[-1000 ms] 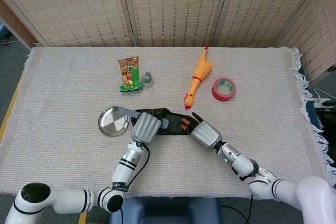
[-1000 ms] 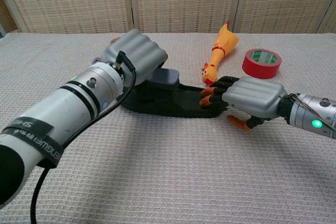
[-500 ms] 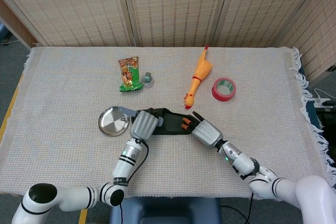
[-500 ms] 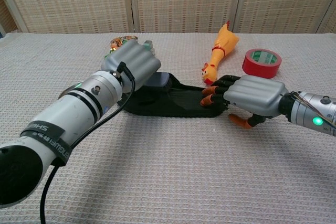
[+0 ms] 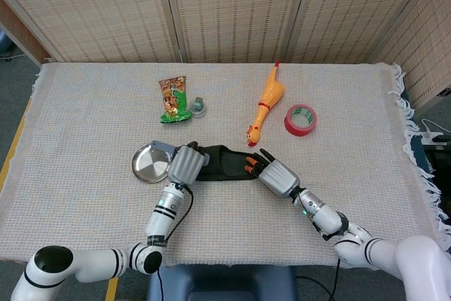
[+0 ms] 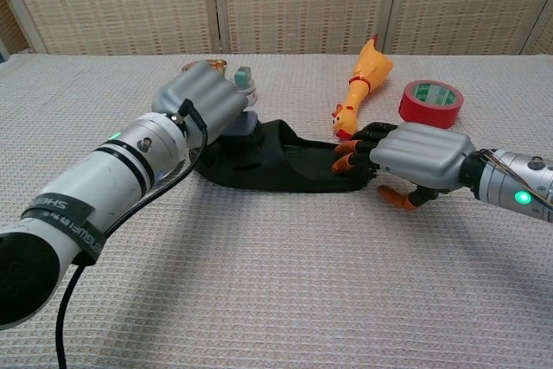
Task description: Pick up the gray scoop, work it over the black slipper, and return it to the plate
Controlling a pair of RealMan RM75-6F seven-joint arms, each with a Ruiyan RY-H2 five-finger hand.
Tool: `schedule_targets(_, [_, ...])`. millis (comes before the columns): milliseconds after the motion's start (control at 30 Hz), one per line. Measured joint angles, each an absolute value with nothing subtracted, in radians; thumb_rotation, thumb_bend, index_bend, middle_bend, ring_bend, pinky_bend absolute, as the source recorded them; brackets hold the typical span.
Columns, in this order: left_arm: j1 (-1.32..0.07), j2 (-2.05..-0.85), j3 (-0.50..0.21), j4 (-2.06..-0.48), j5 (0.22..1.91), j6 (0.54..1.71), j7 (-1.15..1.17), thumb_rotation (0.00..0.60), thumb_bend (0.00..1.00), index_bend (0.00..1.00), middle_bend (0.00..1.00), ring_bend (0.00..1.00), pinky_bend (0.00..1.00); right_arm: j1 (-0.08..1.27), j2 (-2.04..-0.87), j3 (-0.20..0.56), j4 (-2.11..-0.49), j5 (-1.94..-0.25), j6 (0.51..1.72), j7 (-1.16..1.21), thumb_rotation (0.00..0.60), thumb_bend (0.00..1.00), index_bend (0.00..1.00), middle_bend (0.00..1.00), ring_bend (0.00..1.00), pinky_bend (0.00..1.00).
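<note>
The black slipper (image 5: 227, 163) lies across the table's middle, also seen in the chest view (image 6: 285, 164). My left hand (image 5: 185, 164) is at its toe end beside the round steel plate (image 5: 146, 168). It grips the gray scoop (image 5: 161, 148), whose one end sticks out over the plate's rim. In the chest view the left hand (image 6: 203, 97) hides most of the scoop (image 6: 245, 124). My right hand (image 5: 276, 176) rests its fingertips (image 6: 350, 158) on the slipper's heel end, thumb apart on the cloth (image 6: 399, 201).
A yellow rubber chicken (image 5: 266, 100) and a red tape roll (image 5: 300, 119) lie behind the right hand. A snack packet (image 5: 173, 100) and a small gray cap (image 5: 198, 108) sit behind the plate. A woven cloth covers the table.
My left hand has slid left along the slipper toward the plate, carrying the scoop with it. The right hand has stayed on the heel end.
</note>
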State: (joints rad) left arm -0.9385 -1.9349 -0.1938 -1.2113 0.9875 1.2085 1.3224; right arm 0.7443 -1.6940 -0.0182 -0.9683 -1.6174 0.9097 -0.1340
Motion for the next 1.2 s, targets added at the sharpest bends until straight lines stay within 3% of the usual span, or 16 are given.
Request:
schedule_targets(533, [-0.985,-2.04,-0.148,-1.109,1.079,1.24,1.472,0.6,0.57,0.86,0.96,0.76,1.0,0.745,-1.701,-0.022,-0.96,-1.602,0.904,-0.134,0.6,0.55,0.2,0.07,0.0,0.01])
schedule_targets(1200, [-0.974,-2.046,-0.173,-0.981,1.078,1.184,1.452,0.6,0.57,0.86,0.96,0.76,1.0,0.747,-1.694,-0.024,-0.965,-1.591,0.902,-0.137,0.6,0.55,0.19,0.07,0.0,0.01])
